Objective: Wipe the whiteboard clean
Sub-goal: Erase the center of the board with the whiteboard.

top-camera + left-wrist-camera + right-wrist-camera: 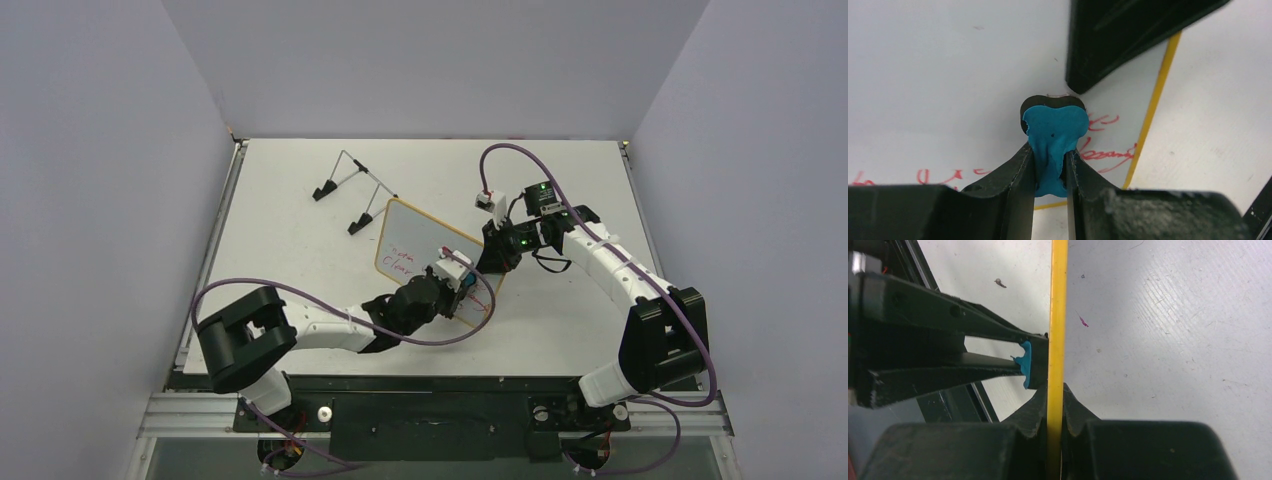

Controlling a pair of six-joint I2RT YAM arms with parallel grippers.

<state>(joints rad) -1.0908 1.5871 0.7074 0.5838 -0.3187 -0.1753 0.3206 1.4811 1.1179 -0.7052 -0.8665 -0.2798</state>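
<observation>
The whiteboard (415,240) is held near the middle of the table (290,260), tilted, with its written face turned toward the left arm. Its right edge is pinched by the right gripper (497,258), whose jaws are closed flat on the thin yellow rim (1058,300). From the right wrist the board is seen exactly edge-on between the two fingers (1035,412). Whether its lower edge rests on the table cannot be told. A blue eraser (1054,130) is gripped by the left gripper (462,283), its jaws set narrow and squeezing the soft block so that it bulges out beyond the fingertips. The eraser is pressed against the board's face near the right rim, just beside the right gripper's finger. Red writing (1103,152) is seen on the board to either side of the eraser, and more red words (400,258) are seen on the left part of the board from above. The area above the eraser is seen as plain white. A wire stand (355,190) with black feet is set on the table behind the board, just beside its far corner.
</observation>
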